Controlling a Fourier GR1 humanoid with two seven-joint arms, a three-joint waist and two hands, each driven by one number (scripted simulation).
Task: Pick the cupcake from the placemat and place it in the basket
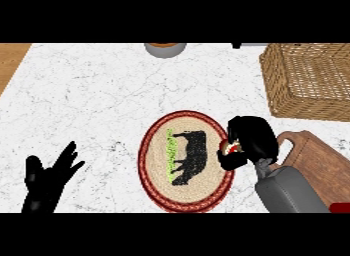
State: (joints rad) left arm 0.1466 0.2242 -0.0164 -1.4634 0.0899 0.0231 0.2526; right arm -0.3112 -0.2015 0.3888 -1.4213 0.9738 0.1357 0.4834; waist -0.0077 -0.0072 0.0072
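Note:
A round woven placemat (184,160) with a red rim and a black cow figure lies at the counter's middle. At its right edge my right hand (250,140) is curled round the cupcake (231,147), of which only a small red and white bit shows between the fingers and thumb. The wicker basket (314,80) stands at the back right, well beyond the hand. My left hand (49,177) rests open at the lower left, fingers up, away from the placemat.
A wooden cutting board (329,167) lies at the right, under my right forearm. A grey bowl (165,48) sits at the counter's far edge. A wooden surface borders the counter at the far left.

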